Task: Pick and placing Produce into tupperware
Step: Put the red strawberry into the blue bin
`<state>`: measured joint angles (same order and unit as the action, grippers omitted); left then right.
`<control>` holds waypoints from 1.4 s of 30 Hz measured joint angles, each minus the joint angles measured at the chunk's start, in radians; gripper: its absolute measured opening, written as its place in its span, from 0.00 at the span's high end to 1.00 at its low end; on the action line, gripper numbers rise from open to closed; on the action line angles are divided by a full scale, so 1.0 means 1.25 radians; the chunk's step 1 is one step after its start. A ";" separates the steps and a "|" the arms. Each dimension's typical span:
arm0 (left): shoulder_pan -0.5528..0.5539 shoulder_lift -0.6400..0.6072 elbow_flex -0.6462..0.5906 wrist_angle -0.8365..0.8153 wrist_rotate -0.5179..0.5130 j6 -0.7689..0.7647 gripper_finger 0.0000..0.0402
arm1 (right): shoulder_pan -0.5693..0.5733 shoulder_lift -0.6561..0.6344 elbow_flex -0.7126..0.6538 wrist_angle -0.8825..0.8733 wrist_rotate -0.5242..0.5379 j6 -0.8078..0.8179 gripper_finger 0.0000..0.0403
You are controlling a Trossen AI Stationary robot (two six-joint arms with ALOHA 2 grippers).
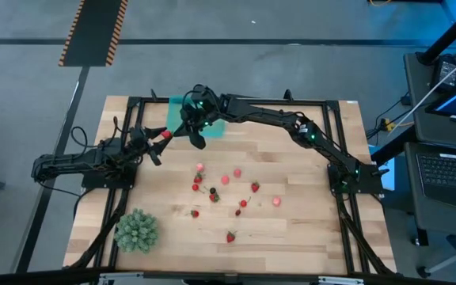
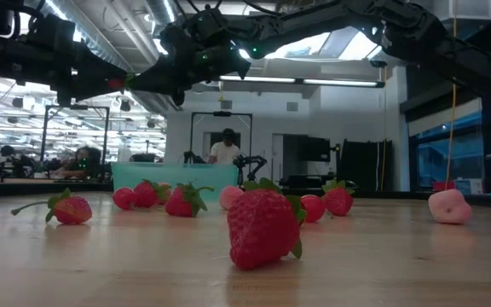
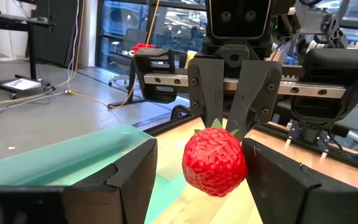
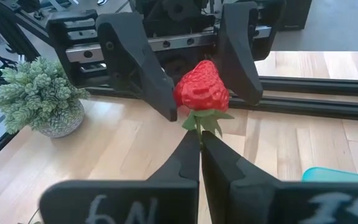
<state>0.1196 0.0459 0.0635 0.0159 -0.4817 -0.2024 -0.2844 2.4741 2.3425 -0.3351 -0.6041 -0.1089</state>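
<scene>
I'm mid hand-over just beside the teal tupperware [image 1: 182, 104], at its near edge. My right gripper [image 4: 199, 138] has its fingers pressed together on the green top of a strawberry [image 4: 202, 86], holding the fruit out. My left gripper [image 3: 211, 163] brackets the same berry, its fingers set apart on either side; I can't tell whether they touch it. The remaining strawberries [image 1: 226, 180] lie scattered on the wooden table [image 1: 307, 237], well clear of the tupperware, and the spiky green plant [image 1: 136, 229] sits farther off still. Next, I judge, one gripper must give way, then the berry goes over the tupperware's rim.
</scene>
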 joint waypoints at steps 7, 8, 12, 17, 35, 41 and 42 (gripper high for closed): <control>0.000 0.000 0.000 0.000 0.001 0.016 0.49 | 0.000 0.000 0.000 -0.001 0.000 0.000 0.99; 0.000 0.000 0.000 0.000 0.001 0.022 0.50 | 0.000 0.000 0.000 -0.003 0.000 0.000 0.99; 0.000 0.000 0.000 0.001 0.002 0.024 0.56 | 0.000 0.000 0.000 -0.009 0.000 0.000 0.99; 0.000 0.000 0.000 0.001 0.005 0.040 0.64 | 0.000 0.000 0.000 -0.009 0.000 0.000 0.99; 0.000 0.000 0.000 0.026 0.029 0.042 0.67 | 0.000 -0.001 0.000 -0.011 0.000 0.042 0.83; 0.000 0.000 0.000 0.026 0.029 0.041 0.65 | -0.012 -0.010 0.000 -0.036 0.000 0.049 0.70; 0.000 0.000 0.000 0.026 0.029 0.041 0.65 | -0.017 -0.016 0.000 -0.047 0.000 0.049 0.69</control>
<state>0.1196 0.0458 0.0635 0.0483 -0.4458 -0.1513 -0.3062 2.4537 2.3425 -0.3942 -0.6045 -0.0473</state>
